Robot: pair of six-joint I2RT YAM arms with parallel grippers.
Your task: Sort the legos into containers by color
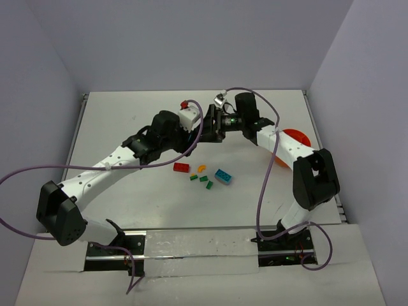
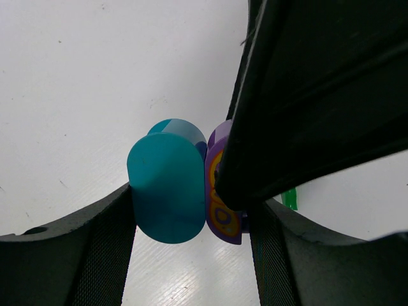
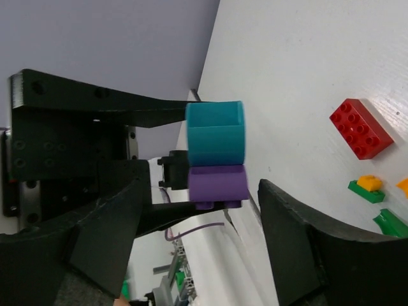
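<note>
While a teal-and-purple lego stack [image 2: 169,191] was clamped in the left tool [image 2: 191,207], the right tool [image 3: 204,191] was spread apart around it.

Glossy plastic legos [image 1: 182,167], matt tbl [image 1: 115,115]

You'll find no readable text, label, brand or number here; the purple brick [image 2: 221,217] carries only a yellow-orange swirl.

walls [image 1: 191,38]: pale lilac | table [image 1: 115,121]: white, evenly lit
</note>
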